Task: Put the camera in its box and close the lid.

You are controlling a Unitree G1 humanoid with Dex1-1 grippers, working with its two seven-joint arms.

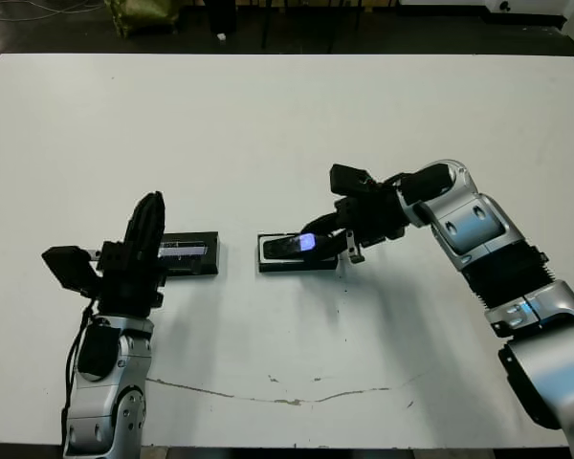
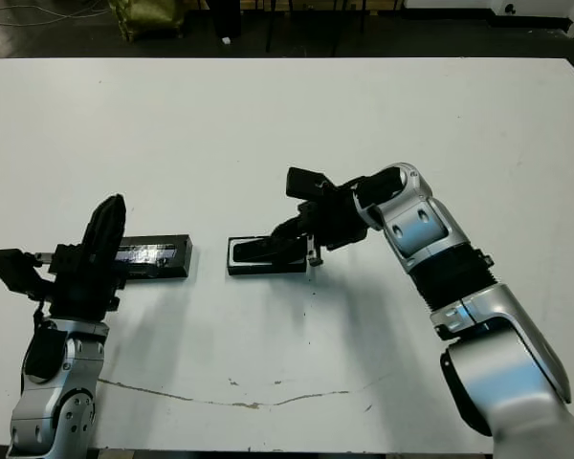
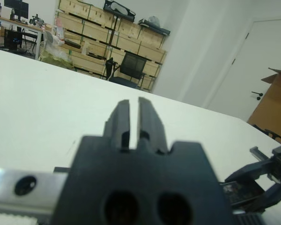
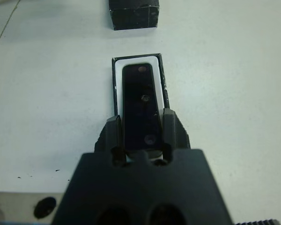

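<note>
The box (image 1: 269, 260), a shallow black tray with white lining (image 4: 116, 75), lies mid-table. The slim black camera (image 4: 140, 103) lies along it, a bluish glint (image 1: 307, 242) at one end. My right gripper (image 1: 340, 251) reaches in from the right and is shut on the camera's near end, one finger (image 4: 171, 131) on each side. The black lid (image 1: 191, 254) with its silvery stripe lies to the left of the box. My left gripper (image 1: 151, 203) stands just left of the lid, pointing away across the table, its fingers (image 3: 123, 117) shut on nothing.
A thin crack line (image 1: 287, 400) marks the white table (image 1: 287, 124) near its front edge. Beyond the table's far side, the left wrist view shows wooden crates (image 3: 98, 37), a black office chair (image 3: 131, 68) and a door (image 3: 267, 70).
</note>
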